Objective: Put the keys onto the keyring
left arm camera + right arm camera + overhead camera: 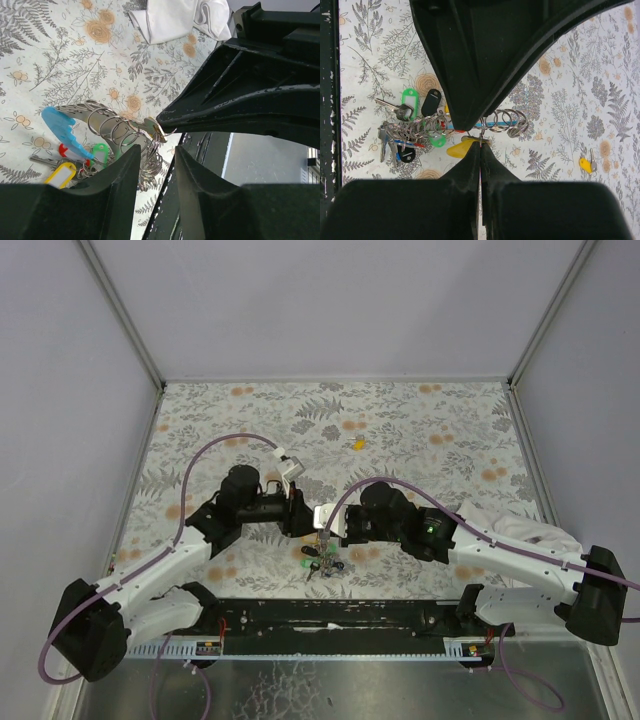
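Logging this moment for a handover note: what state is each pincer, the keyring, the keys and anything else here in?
keyring: coils strung out between both pincers.
left pincer: closed partway on keyring coils.
right pincer: shut on a yellow key, by its blade as far as shows.
capped keys: threaded on, bunched together.
spare yellow key: loose, apart from the rest.
white cloth: crumpled.

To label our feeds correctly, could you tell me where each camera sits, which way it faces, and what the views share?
Top external: above and behind the robot, looking down on the table; both arms show.
Left wrist: looks past the left gripper at the right gripper and the keys.
Right wrist: looks past its own fingers at the left gripper and keys.
Shared: all three see the keys.
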### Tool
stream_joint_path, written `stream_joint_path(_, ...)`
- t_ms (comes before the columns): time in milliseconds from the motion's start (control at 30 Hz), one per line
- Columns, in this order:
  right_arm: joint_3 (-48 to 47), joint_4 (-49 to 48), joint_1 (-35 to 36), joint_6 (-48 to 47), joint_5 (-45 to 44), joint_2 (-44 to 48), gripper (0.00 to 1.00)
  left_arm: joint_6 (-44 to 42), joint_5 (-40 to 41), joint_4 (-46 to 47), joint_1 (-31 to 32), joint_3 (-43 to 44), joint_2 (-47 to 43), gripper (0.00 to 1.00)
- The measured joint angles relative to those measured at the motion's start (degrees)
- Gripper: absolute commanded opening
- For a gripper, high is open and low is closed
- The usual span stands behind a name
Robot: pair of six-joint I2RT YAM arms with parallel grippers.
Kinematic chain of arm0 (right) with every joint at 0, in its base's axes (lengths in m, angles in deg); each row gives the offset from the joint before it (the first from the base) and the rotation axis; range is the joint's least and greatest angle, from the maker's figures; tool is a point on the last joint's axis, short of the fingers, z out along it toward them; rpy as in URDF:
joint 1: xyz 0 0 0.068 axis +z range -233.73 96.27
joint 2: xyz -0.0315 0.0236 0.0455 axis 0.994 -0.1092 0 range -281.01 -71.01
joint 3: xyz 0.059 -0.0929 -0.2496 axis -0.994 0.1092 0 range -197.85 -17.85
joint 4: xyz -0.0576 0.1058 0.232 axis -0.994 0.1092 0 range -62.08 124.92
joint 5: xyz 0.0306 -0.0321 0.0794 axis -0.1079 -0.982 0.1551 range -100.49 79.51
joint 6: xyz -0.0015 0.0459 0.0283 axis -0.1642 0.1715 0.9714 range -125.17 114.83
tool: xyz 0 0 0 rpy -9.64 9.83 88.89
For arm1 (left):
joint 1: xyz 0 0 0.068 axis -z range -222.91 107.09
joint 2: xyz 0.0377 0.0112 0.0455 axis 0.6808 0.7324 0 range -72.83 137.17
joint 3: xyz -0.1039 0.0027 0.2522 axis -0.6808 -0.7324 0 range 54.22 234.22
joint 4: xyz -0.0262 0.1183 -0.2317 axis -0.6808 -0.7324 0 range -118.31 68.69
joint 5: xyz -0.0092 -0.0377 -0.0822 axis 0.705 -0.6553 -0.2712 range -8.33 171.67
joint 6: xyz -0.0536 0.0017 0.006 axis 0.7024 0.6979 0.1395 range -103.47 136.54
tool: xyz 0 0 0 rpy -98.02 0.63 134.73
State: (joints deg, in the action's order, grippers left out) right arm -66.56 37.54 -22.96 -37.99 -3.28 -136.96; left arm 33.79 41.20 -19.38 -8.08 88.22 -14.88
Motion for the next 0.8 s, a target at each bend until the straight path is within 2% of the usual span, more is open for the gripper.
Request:
stream_joint_path(133,0.0,-0.02,0.0,-0.09,0.39,0.0,0.0,-0.2,-1.25,0.15,-0.02,0.57,1.38,0.29)
stream_joint_path(200,0.0,0.0,0.0,-0.13,0.55,0.0,0.0,-0.24,-1.9,0.28,-0.02,0.76,1.57,0.25)
stream_joint_path(333,0.0,0.02,0.0,-0.17,1.01,0.0,0.0,-0.26,-2.84,0.39,-0.02,0.81,1.97,0.01)
stream_joint_path(567,0.04,0.2,-0.02,-0.09,0.92,0.07,0.0,0.92,-2.29,1.16,-0.13,0.52,2.27,0.0)
stream_joint_path(800,3.5,-3.8,0.0,1.29,1.46,2.27,0.0,7.89,1.46,8.46,-0.09,-4.87,-1.14,0.0)
